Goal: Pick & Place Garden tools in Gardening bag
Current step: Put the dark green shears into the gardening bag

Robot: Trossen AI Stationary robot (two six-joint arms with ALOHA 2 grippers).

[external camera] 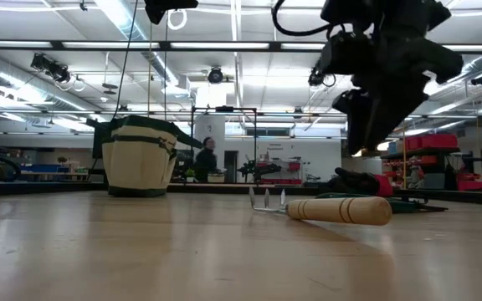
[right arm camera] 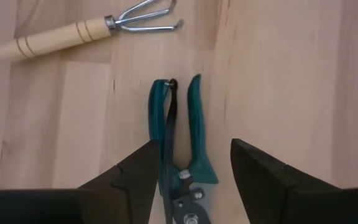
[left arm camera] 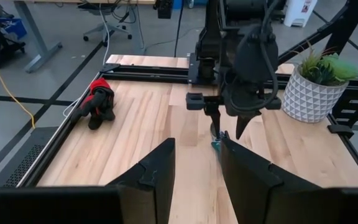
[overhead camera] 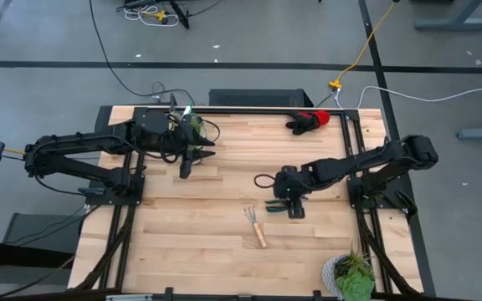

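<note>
The beige gardening bag (overhead camera: 192,127) stands upright at the table's far left, and it also shows in the low view (external camera: 139,157). My left gripper (overhead camera: 195,160) is open and empty beside the bag (left arm camera: 197,168). Teal-handled pruning shears (right arm camera: 179,143) lie flat at mid-table (overhead camera: 276,203). My right gripper (right arm camera: 194,168) is open and points down above them, one finger on either side of the handles, clear of the table in the low view (external camera: 375,138). A wooden-handled mini rake (overhead camera: 255,226) lies flat just nearer. Red-and-black gloves (overhead camera: 310,119) lie at the far edge.
A potted plant in a white patterned pot (overhead camera: 350,274) stands at the near right corner. Dark rails (overhead camera: 249,109) frame the table's far edge and sides. Bare wood (overhead camera: 182,234) lies at the near left. A person (external camera: 206,159) shows far off in the room.
</note>
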